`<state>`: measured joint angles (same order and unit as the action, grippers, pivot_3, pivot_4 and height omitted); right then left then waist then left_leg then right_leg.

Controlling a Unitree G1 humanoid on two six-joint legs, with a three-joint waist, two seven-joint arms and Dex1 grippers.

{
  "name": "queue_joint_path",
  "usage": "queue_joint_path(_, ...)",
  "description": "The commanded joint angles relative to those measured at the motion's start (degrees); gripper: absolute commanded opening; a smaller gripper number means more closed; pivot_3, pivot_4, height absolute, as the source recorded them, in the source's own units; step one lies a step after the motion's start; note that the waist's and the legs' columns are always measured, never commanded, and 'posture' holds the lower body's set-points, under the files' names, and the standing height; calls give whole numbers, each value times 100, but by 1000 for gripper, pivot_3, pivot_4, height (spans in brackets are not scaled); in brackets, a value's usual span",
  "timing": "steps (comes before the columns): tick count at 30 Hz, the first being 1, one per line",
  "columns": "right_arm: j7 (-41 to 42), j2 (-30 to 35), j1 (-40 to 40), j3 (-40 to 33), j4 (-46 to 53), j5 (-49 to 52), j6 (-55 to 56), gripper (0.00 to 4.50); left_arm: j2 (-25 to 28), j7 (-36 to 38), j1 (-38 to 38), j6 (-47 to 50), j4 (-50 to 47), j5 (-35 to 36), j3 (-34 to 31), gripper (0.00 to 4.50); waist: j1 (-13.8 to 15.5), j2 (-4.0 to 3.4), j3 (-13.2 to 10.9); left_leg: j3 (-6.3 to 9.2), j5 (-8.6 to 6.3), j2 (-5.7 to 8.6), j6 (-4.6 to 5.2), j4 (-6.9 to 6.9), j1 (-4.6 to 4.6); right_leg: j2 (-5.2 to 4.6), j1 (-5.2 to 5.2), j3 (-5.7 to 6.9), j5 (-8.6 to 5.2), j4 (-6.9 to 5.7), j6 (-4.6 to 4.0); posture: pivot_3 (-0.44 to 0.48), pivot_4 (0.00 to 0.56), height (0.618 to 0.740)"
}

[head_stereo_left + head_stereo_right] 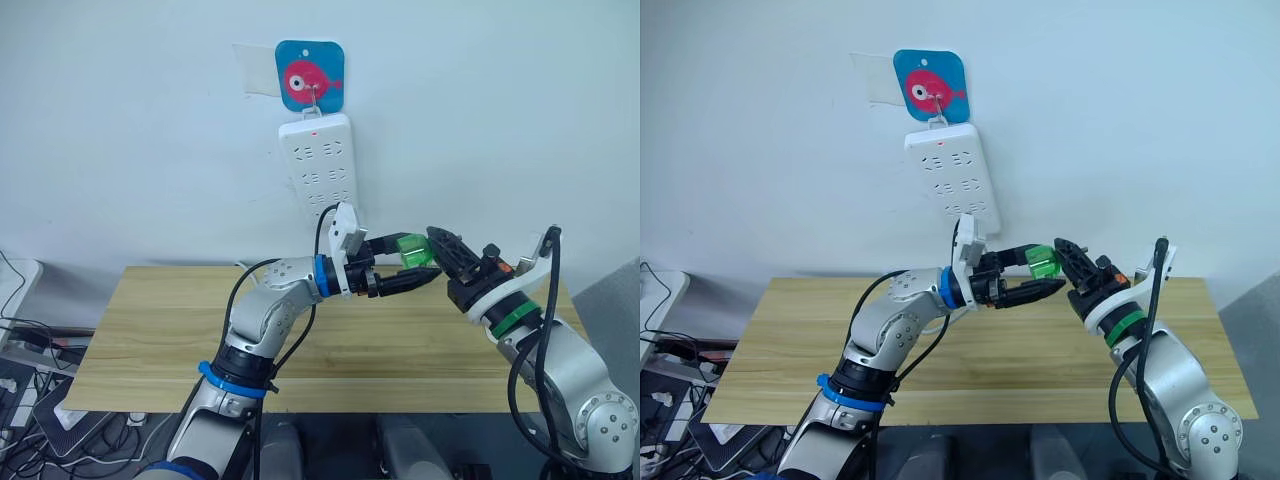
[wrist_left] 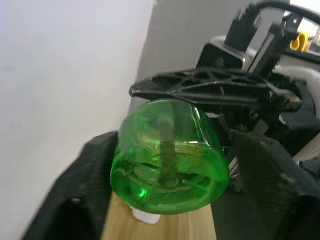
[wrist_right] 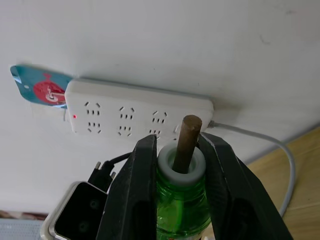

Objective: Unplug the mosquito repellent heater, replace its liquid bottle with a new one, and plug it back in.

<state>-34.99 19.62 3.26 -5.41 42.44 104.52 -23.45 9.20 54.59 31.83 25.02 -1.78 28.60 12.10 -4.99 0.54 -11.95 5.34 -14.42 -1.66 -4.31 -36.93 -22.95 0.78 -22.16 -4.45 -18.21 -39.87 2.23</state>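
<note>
Left eye view, both arms raised over the wooden table (image 1: 180,330), right gripper (image 3: 176,175) clenched on the green bottle's (image 1: 412,250) neck, left gripper (image 1: 425,262) spread around its base, power strip (image 1: 318,165) on the far wall, heater unseen.

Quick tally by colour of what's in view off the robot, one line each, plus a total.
Green: 1, the bottle
White: 1, the power strip
Blue and pink: 1, the fish hook plate
Wood: 1, the table
Total: 4

Light wooden table (image 1: 160,330) against white wall; white cable (image 3: 287,165) trailing onto it
</note>
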Motion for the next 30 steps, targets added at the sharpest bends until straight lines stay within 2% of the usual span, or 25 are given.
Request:
queue_joint_path(1,327,200,-89,-126,-70,-145,-45,862,275,129,65,-281,-72,-146,-139,4500,1,0,0,0,0,-1,0,0,1,0,0,0,0,-1,0,-53,189,740)
queue_joint_path(7,990,657,-298,-262,-577,-705,-307,862,625,-302,-110,-664,-150,-438,-542,4500,32,1,-1,1,0,0,0,1,-2,-2,0,2,5,2,-9,-34,188,740)
queue_joint_path(10,1319,856,-304,-217,-829,-1320,-464,862,881,-426,-200,-651,-320,-424,-797,4500,49,2,-1,3,0,0,0,1,-1,-3,-1,4,10,1,-19,14,185,740)
queue_joint_path(16,2652,1309,-310,566,-1408,-4182,-453,862,1604,-767,-789,-154,-901,-119,-1603,4500,123,1,-2,15,0,-3,0,9,0,-2,-3,20,6,-1,-25,47,184,740)
queue_joint_path(19,3272,1476,-245,1352,-1964,-6301,256,862,1913,-1402,-1385,-110,-1007,-252,-2425,4500,186,4,-6,16,0,-5,-1,11,0,-3,-5,21,5,-1,-26,68,196,740)
queue_joint_path(23,3692,1216,-263,1590,-2762,-7671,1052,862,2151,-2075,-1881,-303,-798,-466,-3227,4500,327,36,-31,20,-1,-6,-2,11,0,-6,-7,27,5,0,-27,109,204,740)
queue_joint_path(30,3867,452,-9,1548,-4227,-9121,2070,862,2401,-2899,-2253,-1292,985,-1056,-4117,4500,502,43,-41,20,-1,1,-5,9,2,-19,-3,31,6,1,-29,142,213,740)
